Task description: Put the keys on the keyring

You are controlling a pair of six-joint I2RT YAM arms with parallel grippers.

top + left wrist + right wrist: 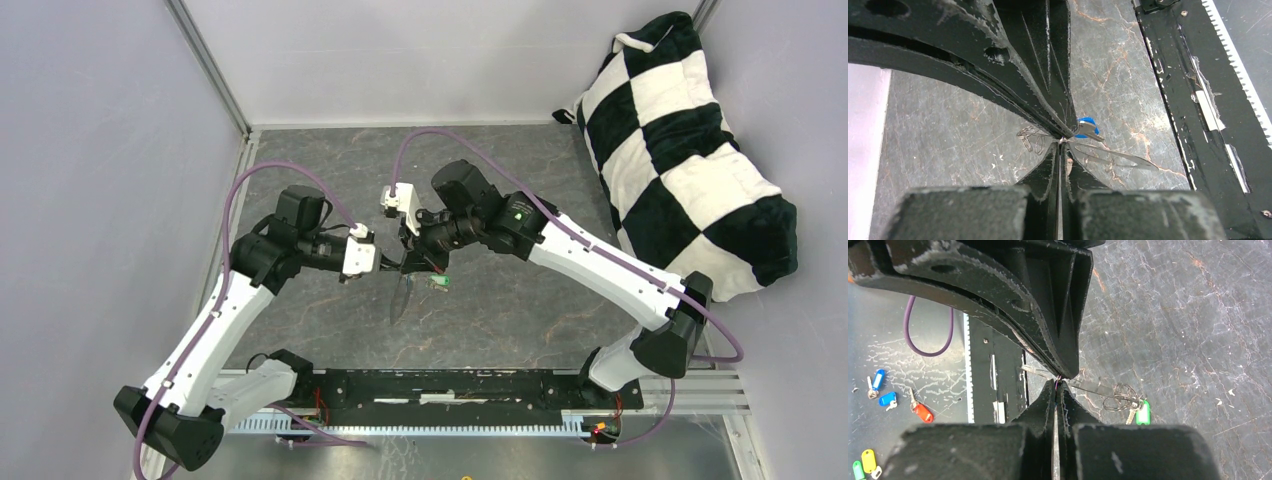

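Keyring hangs pinched between left gripper and right gripper, both pressed together tip-to-tip on its wire, likely steadying it for threading. Blue key just beyond the tips; green key lies on the table below.

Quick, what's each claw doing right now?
Left claw: closed, pinching the keyring.
Right claw: closed, pinching the same keyring.
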